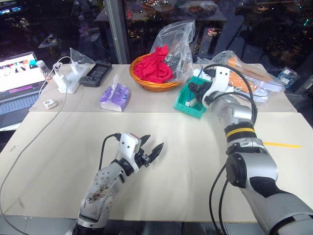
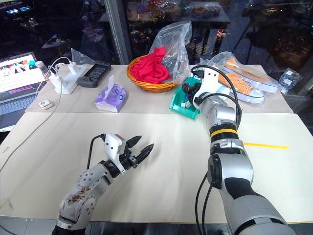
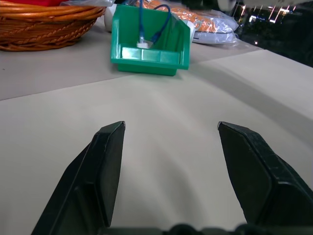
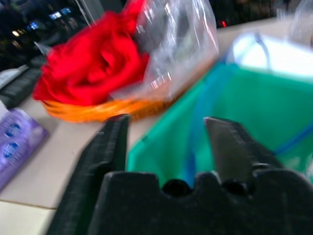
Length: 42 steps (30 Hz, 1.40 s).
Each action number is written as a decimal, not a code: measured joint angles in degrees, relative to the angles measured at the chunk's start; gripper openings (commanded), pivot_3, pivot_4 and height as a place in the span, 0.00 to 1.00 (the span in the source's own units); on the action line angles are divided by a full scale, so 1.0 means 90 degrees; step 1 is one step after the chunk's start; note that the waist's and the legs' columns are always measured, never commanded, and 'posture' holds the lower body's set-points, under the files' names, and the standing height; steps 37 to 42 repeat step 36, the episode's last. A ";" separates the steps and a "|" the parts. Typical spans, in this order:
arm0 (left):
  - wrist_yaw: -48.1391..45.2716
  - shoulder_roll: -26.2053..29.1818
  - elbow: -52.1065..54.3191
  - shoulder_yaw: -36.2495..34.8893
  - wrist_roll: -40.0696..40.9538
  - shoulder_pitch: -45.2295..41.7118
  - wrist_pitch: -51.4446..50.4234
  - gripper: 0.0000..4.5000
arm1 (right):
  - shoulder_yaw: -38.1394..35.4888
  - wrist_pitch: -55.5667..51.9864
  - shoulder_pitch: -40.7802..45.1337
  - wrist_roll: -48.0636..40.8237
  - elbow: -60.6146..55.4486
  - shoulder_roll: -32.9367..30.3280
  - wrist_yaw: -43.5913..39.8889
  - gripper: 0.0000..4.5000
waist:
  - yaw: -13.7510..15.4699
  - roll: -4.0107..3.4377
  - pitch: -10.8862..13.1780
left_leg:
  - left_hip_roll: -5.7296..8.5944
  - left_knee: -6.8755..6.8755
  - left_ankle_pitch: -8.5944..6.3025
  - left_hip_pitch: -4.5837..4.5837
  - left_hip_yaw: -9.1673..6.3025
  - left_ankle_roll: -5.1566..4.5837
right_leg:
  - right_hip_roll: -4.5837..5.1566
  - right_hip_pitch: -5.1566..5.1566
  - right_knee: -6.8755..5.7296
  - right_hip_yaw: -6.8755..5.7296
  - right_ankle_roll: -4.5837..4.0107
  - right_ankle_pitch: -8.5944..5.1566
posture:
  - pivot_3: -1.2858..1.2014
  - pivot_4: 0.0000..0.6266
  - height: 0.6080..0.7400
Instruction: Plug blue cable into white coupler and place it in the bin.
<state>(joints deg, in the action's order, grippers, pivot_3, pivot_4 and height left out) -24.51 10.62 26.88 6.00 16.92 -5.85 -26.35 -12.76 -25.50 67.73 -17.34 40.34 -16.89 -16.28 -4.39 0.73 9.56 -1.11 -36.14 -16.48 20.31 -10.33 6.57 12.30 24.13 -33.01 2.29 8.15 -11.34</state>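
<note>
The teal-green bin [image 3: 146, 54] stands at the back of the table, beside the wicker basket. Inside it lies the blue cable [image 3: 159, 29], looped, its end in the small white coupler [image 3: 143, 45] near the bin's low front. My right gripper [image 1: 194, 92] hovers at the bin's open side, open, with nothing between its fingers [image 4: 112, 147]; a blurred blue strand of the cable [image 4: 193, 147] shows beyond them inside the bin [image 4: 254, 107]. Well short of the bin, near the table's front, my left gripper [image 1: 152, 143] is held level and open, with nothing in it.
An orange wicker basket [image 1: 154, 84] with red cloth and a clear plastic bag sits left of the bin. A purple tissue pack [image 1: 115, 98], white power strip [image 1: 68, 81], black device [image 1: 96, 73] and laptop [image 1: 14, 83] are at the left. Bagged items [image 1: 254, 78] lie at the right.
</note>
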 measured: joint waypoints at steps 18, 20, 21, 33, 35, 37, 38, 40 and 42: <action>0.2163 -0.0798 0.0682 -0.1055 -0.0493 0.0584 0.0129 0.72 | -0.0073 -0.3008 -0.4837 -0.1062 -0.7165 0.0350 0.1219 0.92 | 0.0110 -0.0003 -0.0003 | 0.0003 -0.0069 -0.0003 -0.0001 0.0003 -0.0006 | 0.0002 -0.0018 -0.0021 0.0006 -0.0006 0.0026 | 0.52 0.24 1.00; 0.2355 -0.0921 0.0578 -0.1150 -0.0594 0.0664 0.0320 0.72 | 0.0847 -0.2285 -0.5582 -0.0183 -0.7394 0.0106 0.1344 0.92 | 0.0167 -0.0004 -0.0008 | 0.0002 -0.0076 -0.0002 -0.0007 0.0003 -0.0007 | 0.0001 -0.0025 -0.0021 0.0007 -0.0006 0.0031 | 0.52 0.24 1.00; 0.2403 -0.0928 0.0477 -0.1203 -0.0624 0.0682 0.0398 0.72 | 0.1241 -0.2012 -0.5937 0.0147 -0.7395 0.0094 0.1412 0.92 | 0.0175 -0.0004 -0.0011 | 0.0001 -0.0076 -0.0001 -0.0012 0.0003 -0.0004 | -0.0001 -0.0028 -0.0022 0.0008 -0.0006 0.0031 | 0.52 0.24 1.00; 0.2495 -0.0991 0.0231 -0.1318 -0.0631 0.0694 0.0682 0.72 | 0.1299 -0.0386 -0.6442 0.0919 -0.6591 0.0560 0.1641 0.92 | 0.0201 -0.0004 -0.0010 | 0.0002 -0.0080 0.0011 -0.0008 0.0004 0.0016 | -0.0002 -0.0026 -0.0017 0.0014 -0.0009 0.0038 | 0.52 0.24 1.00; 0.2504 -0.0991 0.0229 -0.1314 -0.0627 0.0693 0.0684 0.72 | 0.1290 -0.0355 -0.6451 0.0954 -0.6545 0.0565 0.1632 0.92 | 0.0193 -0.0004 -0.0010 | 0.0003 -0.0080 0.0011 -0.0008 0.0004 0.0016 | -0.0002 -0.0027 -0.0016 0.0014 -0.0009 0.0038 | 0.52 0.24 1.00; 0.2505 -0.0990 0.0229 -0.1315 -0.0620 0.0693 0.0684 0.72 | 0.1289 -0.0352 -0.6465 0.0977 -0.6539 0.0578 0.1629 0.92 | 0.0194 -0.0004 -0.0010 | 0.0003 -0.0080 0.0011 -0.0008 0.0004 0.0016 | -0.0002 -0.0026 -0.0016 0.0014 -0.0009 0.0038 | 0.52 0.24 1.00; 0.2505 -0.0990 0.0229 -0.1315 -0.0620 0.0693 0.0684 0.72 | 0.1289 -0.0352 -0.6465 0.0977 -0.6539 0.0578 0.1629 0.92 | 0.0194 -0.0004 -0.0010 | 0.0003 -0.0080 0.0011 -0.0008 0.0004 0.0016 | -0.0002 -0.0026 -0.0016 0.0014 -0.0009 0.0038 | 0.52 0.24 1.00; 0.2505 -0.0990 0.0229 -0.1315 -0.0620 0.0693 0.0684 0.72 | 0.1289 -0.0352 -0.6465 0.0977 -0.6539 0.0578 0.1629 0.92 | 0.0194 -0.0004 -0.0010 | 0.0003 -0.0080 0.0011 -0.0008 0.0004 0.0016 | -0.0002 -0.0026 -0.0016 0.0014 -0.0009 0.0038 | 0.52 0.24 1.00; 0.2505 -0.0990 0.0229 -0.1315 -0.0620 0.0693 0.0684 0.72 | 0.1289 -0.0352 -0.6465 0.0977 -0.6539 0.0578 0.1629 0.92 | 0.0194 -0.0004 -0.0010 | 0.0003 -0.0080 0.0011 -0.0008 0.0004 0.0016 | -0.0002 -0.0026 -0.0016 0.0014 -0.0009 0.0038 | 0.52 0.24 1.00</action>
